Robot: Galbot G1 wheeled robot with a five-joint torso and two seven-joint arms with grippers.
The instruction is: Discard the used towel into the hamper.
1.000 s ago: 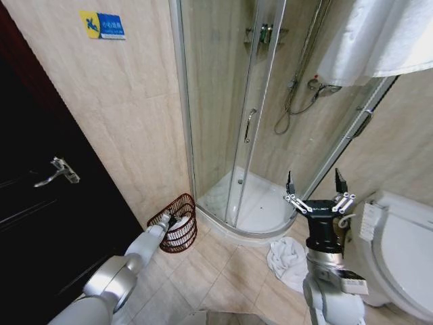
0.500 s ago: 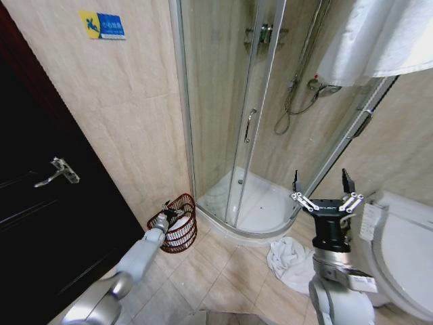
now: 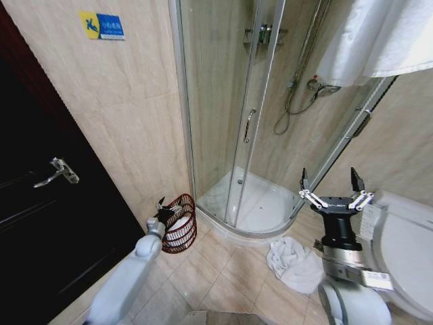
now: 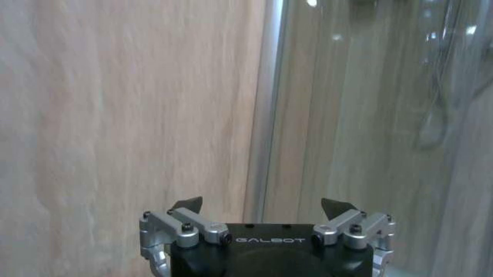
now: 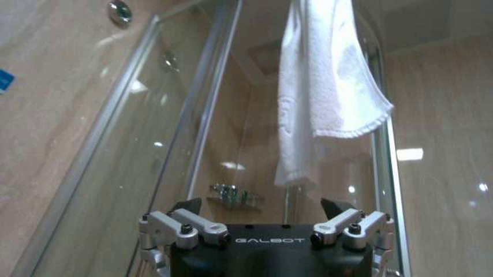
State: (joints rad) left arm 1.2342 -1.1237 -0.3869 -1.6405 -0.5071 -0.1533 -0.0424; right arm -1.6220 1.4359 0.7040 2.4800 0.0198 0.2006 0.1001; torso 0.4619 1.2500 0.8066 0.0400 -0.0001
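The left pincer (image 3: pixel 164 208) is hovering released and empty just above the near rim of the hamper (image 3: pixel 180 223), its fingers spread apart; in the left wrist view the left pincer (image 4: pixel 262 206) is facing the tiled wall and the shower frame. The right pincer (image 3: pixel 335 186) is standing upright beside the toilet (image 3: pixel 406 250), likewise released with nothing between its fingers, well above the floor; in its own wrist view the right pincer (image 5: pixel 261 206) is pointing up toward a clean white towel hanging (image 5: pixel 324 86) over the shower glass.

The used towel (image 3: pixel 292 261) is lying crumpled on the floor tiles (image 3: pixel 223 284), just beside the curved edge of the shower base (image 3: pixel 254 206) and in front of the right arm, well apart from the hamper. It is looking white, soft and loosely bunched, with raised folds. It will probably be handling as a light, limp cloth that drapes and trails, so taking hold of a high ridge near the middle of the heap seems the safest choice.

The hamper is standing at the foot of the wall between the dark door (image 3: pixel 40 223) and the shower: small, round, reddish-brown openwork, with something pale already showing inside.
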